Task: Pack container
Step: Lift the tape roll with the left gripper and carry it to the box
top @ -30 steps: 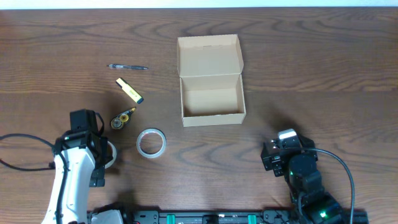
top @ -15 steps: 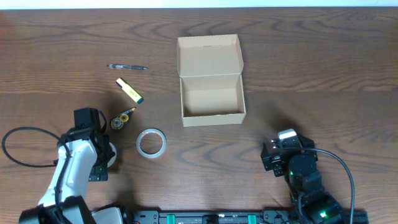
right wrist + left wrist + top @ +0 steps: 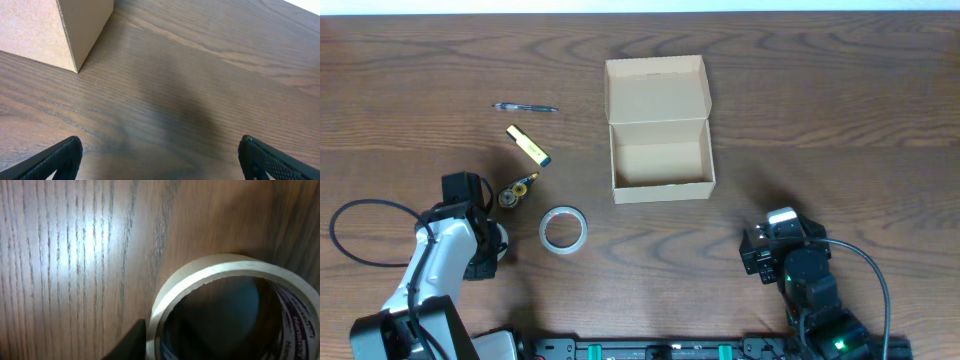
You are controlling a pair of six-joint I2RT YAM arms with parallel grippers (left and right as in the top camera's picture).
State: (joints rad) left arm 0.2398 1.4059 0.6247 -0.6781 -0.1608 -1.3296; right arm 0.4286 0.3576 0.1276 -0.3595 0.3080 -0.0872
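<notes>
The container (image 3: 658, 128) is a light-tan cardboard box, open, with its flap lid laid back toward the far side. Its corner (image 3: 50, 30) shows at the top left of the right wrist view. My left gripper (image 3: 485, 250) is low at the front left, over a pale tape roll (image 3: 499, 238) that it mostly hides. In the left wrist view one dark finger (image 3: 131, 341) presses on the outside of the tape roll's wall (image 3: 210, 272); the other finger is lost in the dark inside. My right gripper (image 3: 160, 160) is open over bare wood, to the front right of the box.
A clear tape roll (image 3: 563, 229) lies between my left gripper and the box. A small yellow-and-black item (image 3: 517, 190), a yellow marker (image 3: 528, 145) and a pen (image 3: 525, 107) lie farther back on the left. A black cable (image 3: 360, 235) loops at the left edge.
The left arm has shifted a little farther from the front edge, over the pale tape roll, and its jaws have closed from wide open onto the roll's wall. The right arm has not moved.
</notes>
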